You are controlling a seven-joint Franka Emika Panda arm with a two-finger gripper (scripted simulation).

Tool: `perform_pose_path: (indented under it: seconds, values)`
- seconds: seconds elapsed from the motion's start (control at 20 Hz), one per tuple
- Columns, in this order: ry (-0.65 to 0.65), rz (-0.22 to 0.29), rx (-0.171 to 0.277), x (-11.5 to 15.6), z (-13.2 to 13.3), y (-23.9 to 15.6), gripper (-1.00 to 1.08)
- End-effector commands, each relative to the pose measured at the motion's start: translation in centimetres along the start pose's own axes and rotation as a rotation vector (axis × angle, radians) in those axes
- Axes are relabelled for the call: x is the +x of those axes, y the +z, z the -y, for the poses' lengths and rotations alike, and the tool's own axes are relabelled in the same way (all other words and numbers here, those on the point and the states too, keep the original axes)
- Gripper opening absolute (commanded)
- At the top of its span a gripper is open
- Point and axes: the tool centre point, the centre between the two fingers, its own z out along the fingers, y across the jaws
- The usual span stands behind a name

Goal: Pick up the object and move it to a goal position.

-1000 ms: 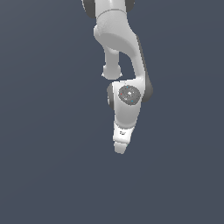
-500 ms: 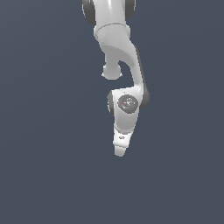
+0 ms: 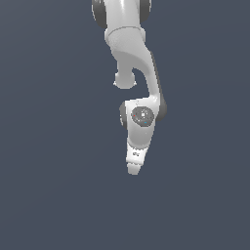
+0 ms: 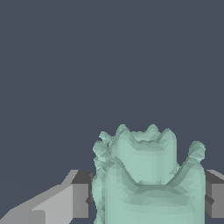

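Note:
In the wrist view the object (image 4: 146, 175), a pale mint-green knobbly lump, fills the space between my two grey fingers (image 4: 74, 199), which press against its sides. My gripper (image 4: 146, 197) is shut on it. In the exterior view the white arm hangs down over the plain dark grey ground, and my gripper (image 3: 133, 168) points downward at its tip. The object is hidden behind the hand in that view.
Only flat, uniform dark grey ground (image 3: 49, 195) surrounds the arm in both views. No other objects, containers or edges show.
The arm and gripper have shifted slightly toward the exterior view's left and a little downward over the last second.

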Motion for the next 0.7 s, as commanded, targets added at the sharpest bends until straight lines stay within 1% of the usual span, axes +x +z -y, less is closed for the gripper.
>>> perform_pose_path:
  seconds: [0.0,0.35,0.65]
  values:
    - [0.0,0.0,0.0,0.0,0.0,0.0,-1.0]
    - [0.0,0.0,0.0,-0.2,0.3,-0.8,-1.0]
    - [0.0,0.001,0.0,-0.6,1.1,-3.2,-1.0]
